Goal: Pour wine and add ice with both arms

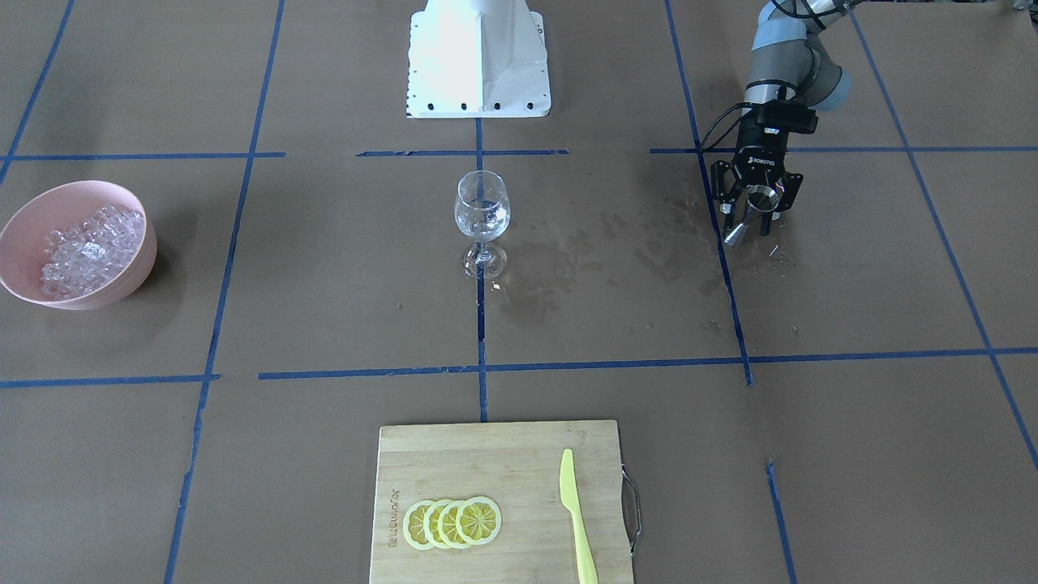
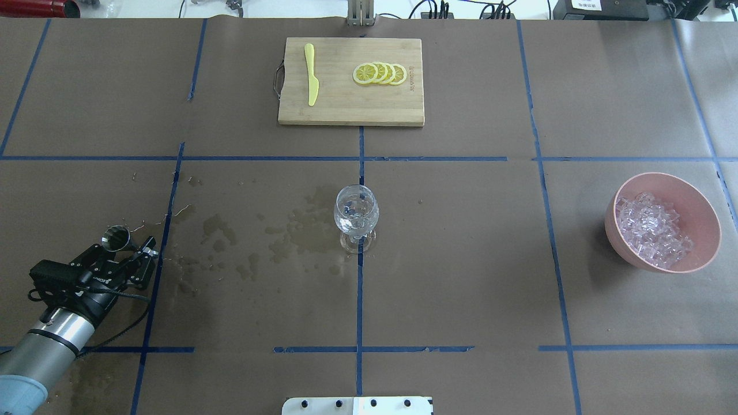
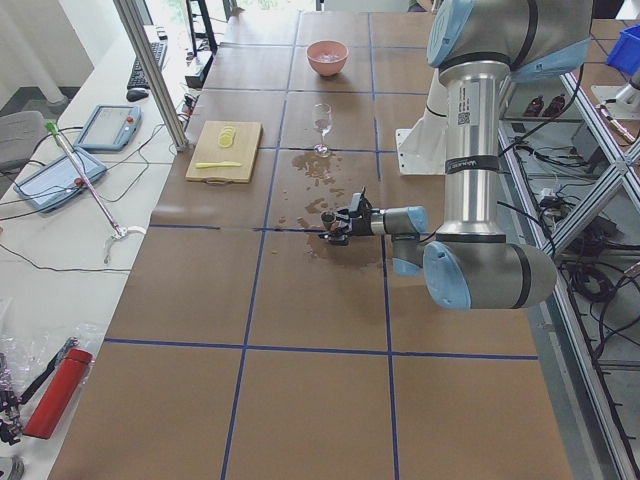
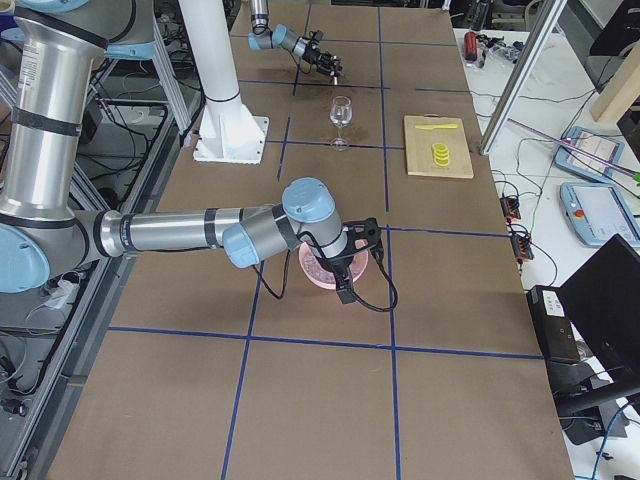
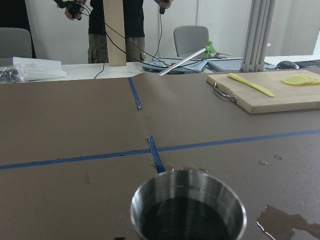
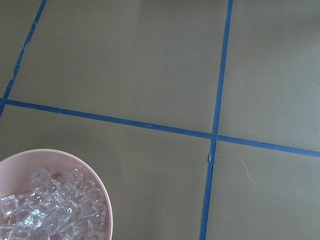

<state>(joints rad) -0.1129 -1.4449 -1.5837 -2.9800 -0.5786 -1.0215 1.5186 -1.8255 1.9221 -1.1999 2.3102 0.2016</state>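
Note:
A clear stemmed wine glass (image 1: 482, 212) stands mid-table with a little clear wine (image 1: 483, 224) in it; it also shows in the overhead view (image 2: 356, 216). My left gripper (image 1: 752, 216) is low over the table, around a small upright steel jigger (image 1: 751, 212), its fingers standing wider than the cup. The jigger shows at the bottom of the left wrist view (image 5: 188, 212). A pink bowl (image 2: 700, 202) holds a heap of ice (image 2: 654, 230). My right gripper (image 4: 352, 262) hovers at the bowl (image 4: 312, 272); it is open. The right wrist view shows the ice (image 6: 45, 210).
Wet patches (image 2: 300, 233) darken the paper between the jigger and the glass. A wooden cutting board (image 2: 346, 106) at the far side carries lemon slices (image 2: 380, 73) and a yellow knife (image 2: 312, 75). The white post base (image 1: 478, 81) stands on the robot's side.

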